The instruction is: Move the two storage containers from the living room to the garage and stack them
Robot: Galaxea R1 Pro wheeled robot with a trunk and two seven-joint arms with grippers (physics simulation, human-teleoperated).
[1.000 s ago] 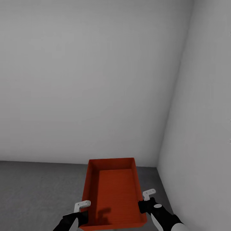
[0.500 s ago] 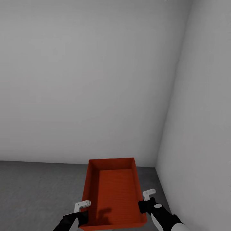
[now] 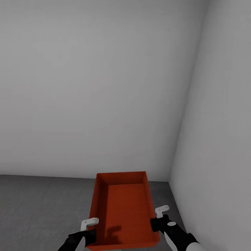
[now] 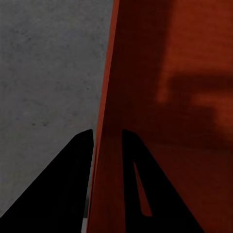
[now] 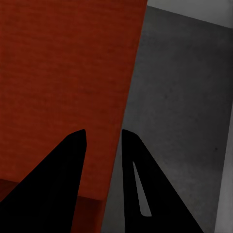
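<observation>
Straddling the long side walls of the red-orange storage container over the garage floor, left hand and right hand pinch its thin, probably light, stiff rim.

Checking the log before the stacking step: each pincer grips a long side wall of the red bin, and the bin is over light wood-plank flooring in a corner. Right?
Not quite. The floor is dark grey speckled concrete, not wood planks, as the head view shows. The rest holds: the left pincer and the right pincer each straddle a long side wall of the red bin, in a corner of plain white-grey walls.
</observation>
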